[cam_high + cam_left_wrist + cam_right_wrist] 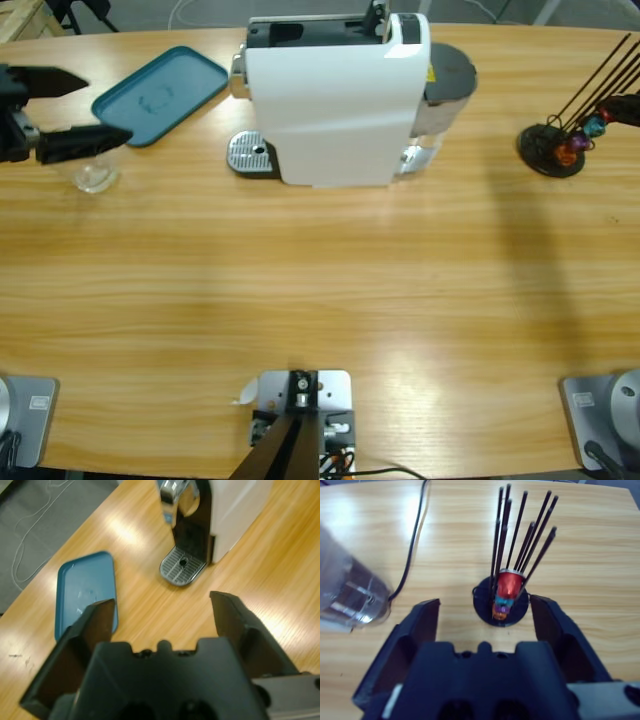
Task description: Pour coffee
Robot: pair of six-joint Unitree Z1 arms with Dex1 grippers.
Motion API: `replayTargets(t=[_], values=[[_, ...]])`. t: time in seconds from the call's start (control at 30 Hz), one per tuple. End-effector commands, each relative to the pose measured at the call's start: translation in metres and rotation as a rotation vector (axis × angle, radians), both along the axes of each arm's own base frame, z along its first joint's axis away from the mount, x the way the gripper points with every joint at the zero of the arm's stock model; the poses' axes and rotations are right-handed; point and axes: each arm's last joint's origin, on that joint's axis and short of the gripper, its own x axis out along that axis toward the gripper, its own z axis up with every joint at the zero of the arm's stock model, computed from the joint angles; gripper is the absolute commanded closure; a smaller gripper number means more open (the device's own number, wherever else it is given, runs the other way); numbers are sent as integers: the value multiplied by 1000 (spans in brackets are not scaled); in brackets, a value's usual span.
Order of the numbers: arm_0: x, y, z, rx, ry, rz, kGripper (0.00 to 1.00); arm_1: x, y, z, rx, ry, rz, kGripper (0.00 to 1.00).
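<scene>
Currently the small clear glass tumbler stands at the table's far left edge beside the teal plastic tray, just below the left gripper, jaws spread, holding nothing. Likely light, brittle and slick; grip mid-wall, gently. Right gripper also spread, facing the capsule rack; no coffee visible.

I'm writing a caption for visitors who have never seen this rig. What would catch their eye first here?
The big white coffee machine at the table's far middle dominates, its round metal drip grate at its left foot. Left of it lies a teal tray, and near that the left pincer, jaws open, hangs over a small clear glass. At the far right, a black wire rack holds shiny capsules, the open right pincer facing it.
</scene>
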Motion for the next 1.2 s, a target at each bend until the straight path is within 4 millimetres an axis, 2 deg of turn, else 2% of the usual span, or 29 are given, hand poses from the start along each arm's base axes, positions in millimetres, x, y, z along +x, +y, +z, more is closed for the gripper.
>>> replayTargets(t=[0.03, 0.07, 0.1, 0.23, 0.43, 0.5, 0.63, 0.67, 0.7, 0.8, 0.83, 0.93, 0.97, 1.1, 1.13, 1.2], values=[[-5, 6, -8, 36, 12, 42, 0, 17, -7, -47, 34, 48, -39, 439], [-4, 5, -8, 29, 19, 64, 0, 14, -8, -51, 36, 42, -45, 523], [-2, 5, -8, 19, 26, 78, 0, 10, -9, -55, 40, 37, -54, 533], [-1, 2, -8, 6, 39, 82, 0, 5, -16, -60, 46, 28, -88, 533], [0, 0, -7, -3, 47, 87, 0, 15, -17, -57, 64, -11, -83, 539], [-1, -2, -8, -2, 55, 82, 0, 14, -17, -55, 68, -23, -85, 652], [0, -6, -12, 5, 73, 74, 0, 13, -17, -55, 68, -23, -85, 679], [0, -6, -12, 4, 72, 74, 0, 13, -17, -55, 68, -24, -84, 798], [-1, -6, -12, 3, 71, 74, 0, 12, -17, -54, 68, -25, -82, 830], [0, -6, -12, 4, 71, 75, 0, 10, -17, -54, 68, -21, -81, 835], [0, -6, -12, 3, 72, 76, 0, 10, -17, -54, 67, -22, -79, 885], [0, -6, -12, -2, 78, 82, 0, 9, -17, -54, 67, -20, -78, 941], [0, -6, -13, -3, 79, 83, 0, 9, -17, -54, 66, -20, -78, 1000], [0, -7, -13, -2, 83, 84, 0, 10, -18, -55, 64, -13, -87, 1000], [0, -7, -14, -1, 83, 84, 0, 10, -18, -56, 67, -13, -93, 944], [1, -7, -14, 0, 85, 85, 0, 9, -18, -54, 82, -24, -105, 217]])
